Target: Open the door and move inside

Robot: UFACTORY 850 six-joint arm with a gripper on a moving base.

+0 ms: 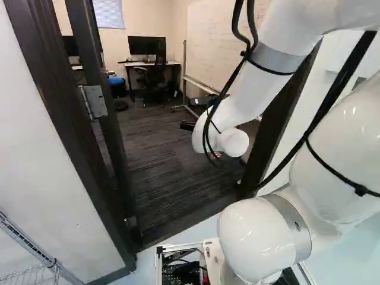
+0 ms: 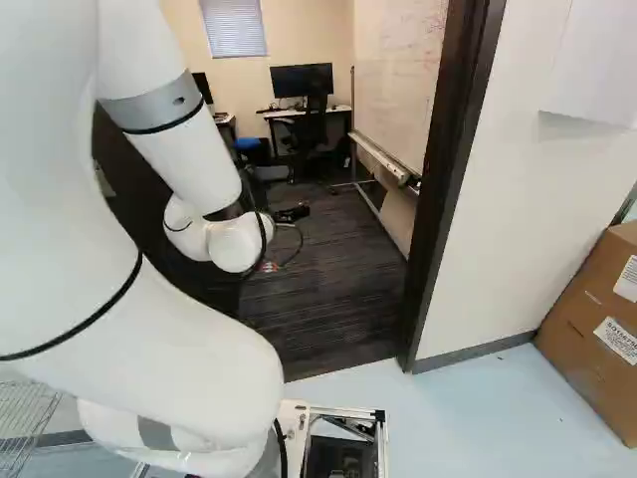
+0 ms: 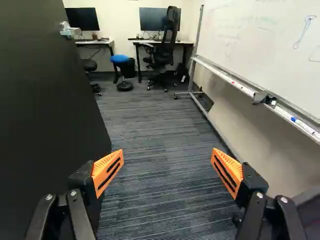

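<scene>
The dark door (image 3: 45,125) stands open into the room; in the wrist view it fills the side beside one finger, its handle (image 3: 67,31) farther off. In the left base view the door (image 1: 110,133) shows nearly edge-on by its metal hinge (image 1: 94,101). My gripper (image 2: 291,214) shows only in part beyond the white wrist in the right base view, past the doorway's plane. Seen from the wrist, the gripper (image 3: 167,164) has its fingers wide apart, with carpet behind the gap and nothing held. Neither finger clearly grips the door.
The dark door frame (image 2: 448,189) stands right of the arm. Inside, a whiteboard on a wheeled stand (image 3: 260,50) lines one side; desks, a black chair (image 3: 162,50) and a blue stool (image 3: 121,60) stand at the back. Cardboard boxes (image 2: 597,319) and a wire rack (image 1: 27,243) are outside.
</scene>
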